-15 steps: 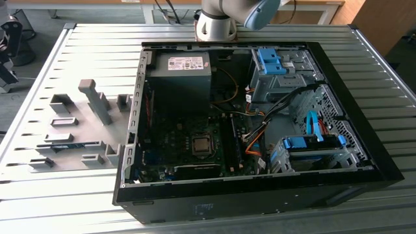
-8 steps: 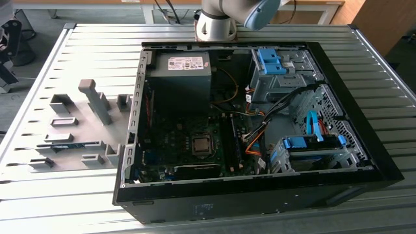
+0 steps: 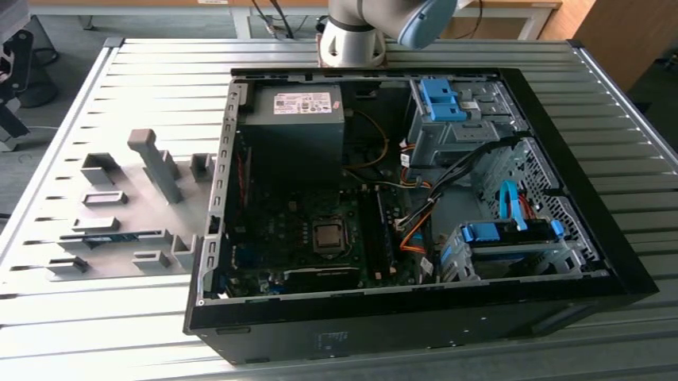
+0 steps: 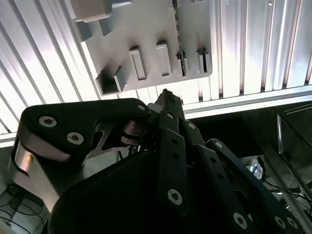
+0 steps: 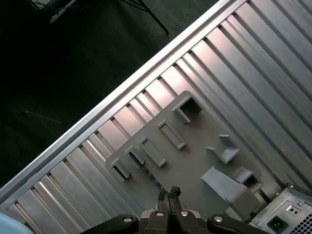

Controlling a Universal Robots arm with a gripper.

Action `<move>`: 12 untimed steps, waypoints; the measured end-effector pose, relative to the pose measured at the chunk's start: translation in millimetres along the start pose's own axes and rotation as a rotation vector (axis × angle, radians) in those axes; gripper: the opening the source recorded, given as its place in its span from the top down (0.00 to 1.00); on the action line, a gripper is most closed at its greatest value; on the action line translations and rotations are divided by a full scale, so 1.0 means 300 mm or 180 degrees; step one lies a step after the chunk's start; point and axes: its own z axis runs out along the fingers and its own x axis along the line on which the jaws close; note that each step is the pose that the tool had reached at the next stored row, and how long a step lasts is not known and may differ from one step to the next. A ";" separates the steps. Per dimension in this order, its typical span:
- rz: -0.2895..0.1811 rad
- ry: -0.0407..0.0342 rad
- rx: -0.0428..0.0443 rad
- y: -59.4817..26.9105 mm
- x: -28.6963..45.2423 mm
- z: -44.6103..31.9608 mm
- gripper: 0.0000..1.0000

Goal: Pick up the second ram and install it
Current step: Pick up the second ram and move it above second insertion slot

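The black, link-armed metal hand point(image 5: 168, 193) is pressed fully closed, tip against tip, and nothing is held between the fingers. It is poised well above the flat grey plastic holder plate point(image 5: 190, 165). This plate is laid on the ribbed aluminium surface point(image 3: 127, 71), just beside the open black computer case point(image 3: 424, 325), on the exterior view's left.

The second ram point(image 3: 111, 236), a long, narrow blue-green circuit-board stick, is stood on its long edge between low grey blocks on that plate, well apart from the hand. This stance is judged to leave its upper edge free for a pinch from above, and the plate's place next to the case is judged to keep the carry short.

In the second wrist view the second ram point(image 4: 178, 44) is reduced to a thin dark line, so its chips and sticker cannot be made out. The green motherboard point(image 3: 286, 238) lies in shadow inside the case, and which memory slots are filled cannot be told. The arm is cut off by the exterior view's upper edge just above its grey base point(image 3: 350, 36).
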 end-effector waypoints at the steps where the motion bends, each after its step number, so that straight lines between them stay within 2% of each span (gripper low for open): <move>1: -0.0003 0.0000 0.0000 0.000 0.000 0.000 0.90; 12: -0.0014 0.0001 0.0000 0.000 0.000 0.000 0.90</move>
